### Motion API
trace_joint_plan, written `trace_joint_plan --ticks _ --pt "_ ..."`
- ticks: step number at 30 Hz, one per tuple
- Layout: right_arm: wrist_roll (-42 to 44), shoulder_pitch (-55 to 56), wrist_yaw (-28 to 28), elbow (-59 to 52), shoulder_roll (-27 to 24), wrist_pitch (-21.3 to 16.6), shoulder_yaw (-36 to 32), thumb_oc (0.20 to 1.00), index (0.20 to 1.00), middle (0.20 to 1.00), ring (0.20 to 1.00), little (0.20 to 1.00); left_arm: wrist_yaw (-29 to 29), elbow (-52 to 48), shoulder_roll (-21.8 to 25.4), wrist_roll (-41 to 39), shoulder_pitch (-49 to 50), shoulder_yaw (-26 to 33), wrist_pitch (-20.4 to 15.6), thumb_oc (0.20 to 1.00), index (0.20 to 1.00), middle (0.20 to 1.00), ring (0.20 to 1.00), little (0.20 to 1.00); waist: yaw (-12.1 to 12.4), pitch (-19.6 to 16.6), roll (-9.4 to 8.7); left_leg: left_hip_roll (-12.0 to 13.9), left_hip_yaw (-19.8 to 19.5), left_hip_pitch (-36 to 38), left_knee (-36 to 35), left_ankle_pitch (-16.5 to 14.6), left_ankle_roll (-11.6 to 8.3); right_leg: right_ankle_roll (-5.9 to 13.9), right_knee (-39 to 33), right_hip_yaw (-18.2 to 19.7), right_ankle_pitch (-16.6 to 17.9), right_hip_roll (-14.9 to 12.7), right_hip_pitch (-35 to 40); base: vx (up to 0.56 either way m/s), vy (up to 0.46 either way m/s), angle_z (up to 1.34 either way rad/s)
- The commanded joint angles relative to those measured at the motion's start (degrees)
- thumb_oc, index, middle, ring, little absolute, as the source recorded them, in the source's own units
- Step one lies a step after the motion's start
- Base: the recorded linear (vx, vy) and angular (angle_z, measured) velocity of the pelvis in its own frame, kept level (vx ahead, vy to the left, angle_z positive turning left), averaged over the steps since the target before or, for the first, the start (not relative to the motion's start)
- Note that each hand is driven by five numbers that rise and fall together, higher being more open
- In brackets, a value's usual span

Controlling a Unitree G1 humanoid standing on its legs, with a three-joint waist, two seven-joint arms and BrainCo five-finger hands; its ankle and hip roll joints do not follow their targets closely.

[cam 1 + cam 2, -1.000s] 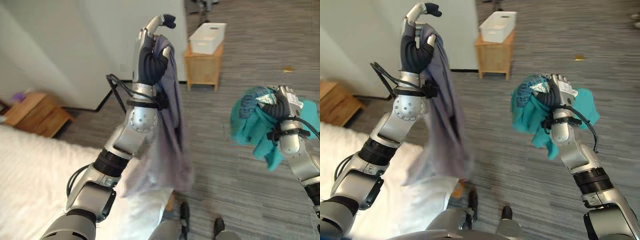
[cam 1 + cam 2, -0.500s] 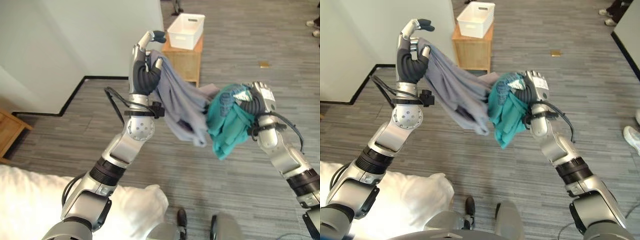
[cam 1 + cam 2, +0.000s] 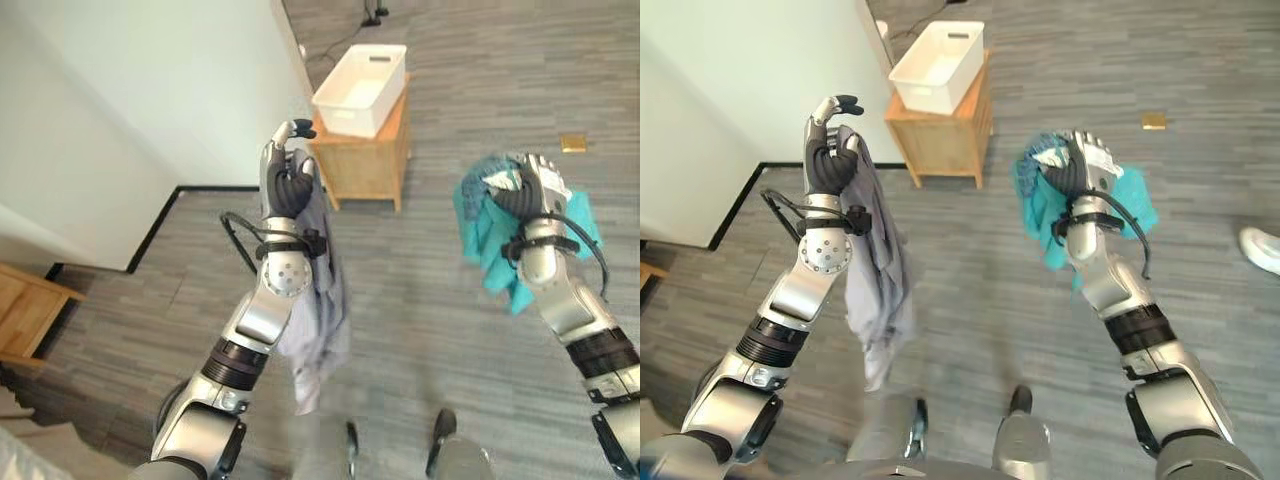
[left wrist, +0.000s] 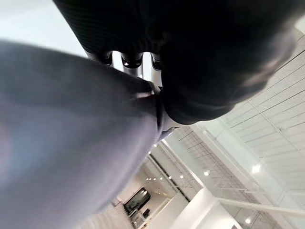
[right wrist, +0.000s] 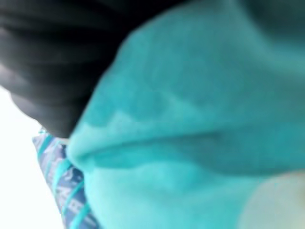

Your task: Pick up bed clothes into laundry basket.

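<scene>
1. While both arms are raised, your left hand (image 3: 830,160) is clenched round the top of a long grey-lilac cloth garment (image 3: 878,290), which hangs down beside that forearm, clear of the floor.
2. Your right hand (image 3: 1080,170) is clamped on a bunched teal cloth garment (image 3: 1120,205) with a blue striped patch, held up in the air.
3. Ahead of you, a white rectangular plastic laundry basket (image 3: 937,66) sits on a small wooden side table (image 3: 945,140) by the white wall (image 3: 750,80).
4. Grey striped carpet floor (image 3: 990,270) lies below both garments.
</scene>
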Motion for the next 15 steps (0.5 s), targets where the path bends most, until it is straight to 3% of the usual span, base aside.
trace_joint_plan --ticks 1,3,5,6,7,8,9,10,11,12,13,14,15 --pt "-0.8 6.0 -1.6 -7.7 4.5 -3.0 0.4 0.200 0.200 0.200 0.200 0.200 0.9 1.9 2.4 0.0 -5.0 -0.4 -1.2 0.200 0.200 0.200 0.200 0.200 -0.9 -2.8 2.10 3.2 5.3 14.3 -33.3 4.5 -1.74 9.31 -4.8 -2.4 -0.2 -2.8 1.9 0.62 0.272 -0.52" --pt "-2.1 6.5 -2.1 -8.3 4.5 -2.9 -0.6 0.200 0.200 0.200 0.200 0.200 0.6 1.1 2.5 1.3 -3.8 0.3 -0.8 0.200 0.200 0.200 0.200 0.200 0.5 -2.7 2.75 5.7 12.4 11.8 -41.8 8.3 -1.96 9.51 -4.8 -4.4 -2.8 -3.1 5.4 0.59 0.196 -0.56" --pt "-3.3 6.9 -1.8 -8.3 4.9 -2.5 -0.5 0.200 0.200 0.200 0.200 0.200 0.0 0.6 2.4 1.5 -2.7 0.4 -0.7 0.200 0.200 0.200 0.200 0.200 1.6 -3.0 2.91 5.9 12.9 10.9 -42.7 9.6 -1.94 9.34 -4.8 -4.8 -4.1 -2.7 7.9 0.42 0.047 -0.87" --pt "-0.9 6.4 -0.7 -12.0 3.2 -3.3 -4.2 0.200 0.200 0.200 0.200 0.200 -0.7 -1.3 3.4 0.7 -0.8 1.4 -1.3 0.200 0.200 0.200 0.200 0.200 1.8 -4.6 3.01 5.2 12.1 11.9 -43.6 8.8 -1.33 10.23 -4.8 -4.8 -4.7 -2.0 9.5 0.61 0.007 -0.93" --pt "-1.0 6.6 -1.1 -10.4 2.4 -2.9 -3.7 0.200 0.200 0.200 0.200 0.200 -0.9 -1.5 4.2 -0.2 0.1 0.3 -1.3 0.200 0.200 0.200 0.200 0.200 2.9 -6.1 2.30 3.2 9.8 13.0 -43.5 11.2 0.18 9.77 -4.8 -3.4 -4.7 -1.2 13.0 0.60 0.016 -0.50" --pt "-1.0 6.5 -1.2 -10.3 2.5 -3.0 -3.6 0.200 0.200 0.200 0.200 0.200 -0.8 -1.5 4.3 -0.2 0.2 0.2 -1.3 0.200 0.200 0.200 0.200 0.200 3.1 -6.1 2.39 3.4 10.0 13.1 -43.7 11.4 0.23 9.71 -4.8 -3.1 -4.5 -1.1 12.8 0.54 0.026 0.03" --pt "0.7 6.3 -0.9 -13.3 1.1 -3.3 -6.2 0.200 0.200 0.200 0.200 0.200 -0.6 -2.3 5.0 -1.9 -0.2 -0.2 -1.3 0.200 0.200 0.200 0.200 0.200 3.5 -6.9 1.58 2.3 10.5 14.3 -43.7 11.3 1.06 10.51 -0.6 -2.6 -4.8 -1.6 13.4 0.32 0.070 0.17" --pt "-0.4 4.3 -1.7 -9.8 0.0 -2.4 -3.5 0.200 0.200 0.200 0.200 0.200 -0.4 -1.2 5.7 -3.0 -1.0 -1.0 -1.2 0.200 0.200 0.200 0.200 0.200 3.4 -7.1 0.94 1.6 11.5 16.4 -43.9 10.4 2.15 11.05 5.0 -1.9 -4.9 -2.3 12.5 0.45 0.139 0.30" --pt "-0.7 6.3 -1.4 -9.6 -0.6 -3.0 -4.5 0.200 0.200 0.200 0.200 0.200 0.3 -1.4 6.3 -2.4 -1.2 -1.3 -0.7 0.200 0.200 0.200 0.200 0.200 2.3 -6.8 0.90 1.2 12.7 18.4 -43.9 9.6 3.05 11.93 11.8 -1.9 -3.6 -4.0 10.6 0.41 0.176 0.43" --pt "2.1 5.4 -2.1 -11.7 -2.4 -4.3 -6.8 0.200 0.200 0.200 0.200 0.200 -0.1 -1.8 6.7 -2.3 -1.5 -1.6 -1.1 0.200 0.200 0.200 0.200 0.200 1.9 -6.8 0.62 0.7 13.2 20.4 -43.9 8.5 3.61 12.94 17.3 -1.8 -1.4 -5.7 8.3 0.40 0.185 0.49" --pt "1.8 2.0 -3.2 -9.2 -4.1 -3.2 -5.5 0.200 0.200 0.200 0.200 0.200 -0.1 -1.1 7.9 -2.2 -2.5 -2.0 -1.0 0.200 0.200 0.200 0.200 0.200 0.8 -6.6 0.47 0.4 13.4 22.4 -44.0 7.1 4.11 13.60 22.3 -2.1 2.1 -7.5 5.1 0.39 0.155 0.48" --pt "1.8 2.4 -1.4 -8.2 -5.5 -3.3 -5.9 0.200 0.200 0.200 0.200 0.200 0.0 -0.1 8.5 -1.7 -3.9 -3.0 -0.7 0.200 0.200 0.200 0.200 0.200 -0.6 -6.2 0.82 0.2 13.5 24.2 -44.2 5.8 4.14 13.74 25.1 -2.6 3.5 -9.3 2.0 0.43 0.098 0.59" --pt "3.3 -1.3 -2.4 -5.8 -8.5 -3.1 -5.0 0.200 0.200 0.200 0.200 0.200 -0.3 1.4 8.1 -2.3 -6.4 -4.5 -0.8 0.200 0.200 0.200 0.200 0.200 -1.3 -5.9 0.86 0.4 13.0 26.0 -44.3 4.5 3.51 13.23 23.0 -4.1 3.3 -11.2 -1.2 0.39 0.021 0.65"
